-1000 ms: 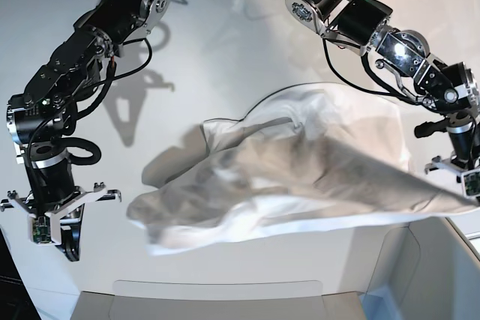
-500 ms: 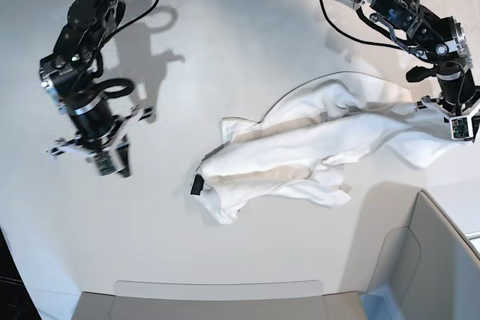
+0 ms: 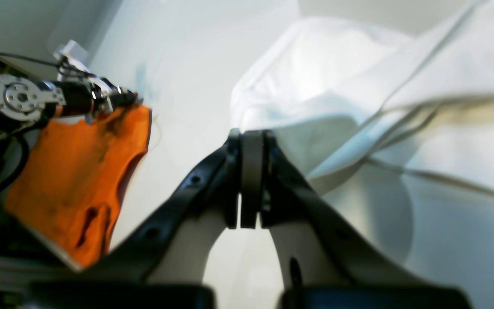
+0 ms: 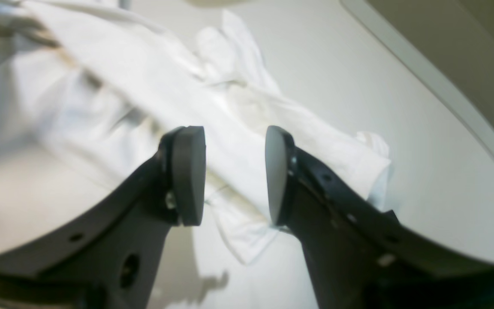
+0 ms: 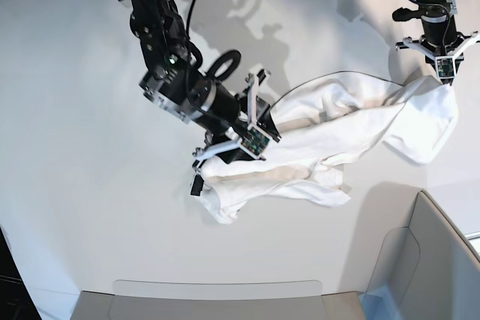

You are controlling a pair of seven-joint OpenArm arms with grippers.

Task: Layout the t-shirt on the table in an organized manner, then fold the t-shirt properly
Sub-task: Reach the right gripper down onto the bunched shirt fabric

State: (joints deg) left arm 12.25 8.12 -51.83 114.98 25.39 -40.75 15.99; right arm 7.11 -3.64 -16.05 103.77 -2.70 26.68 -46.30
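- The surface (image 5: 67, 185) is carrying the t-shirt (image 5: 330, 133), which is now lying as a bunched, twisted rope across its middle instead of hanging spread in the air as a second ago.
- The right gripper (image 4: 234, 171) is now hovering released over the shirt's near end, having swung in from well away.
- The left gripper (image 3: 251, 180) is staying clenched on the shirt's far corner, lifting it.
- Laying out is, I judge, only starting.
- Beside the surface, a grey bin corner (image 5: 427, 260) is showing; an orange cloth (image 3: 75, 189) is lying off beyond the table, by another robot arm.
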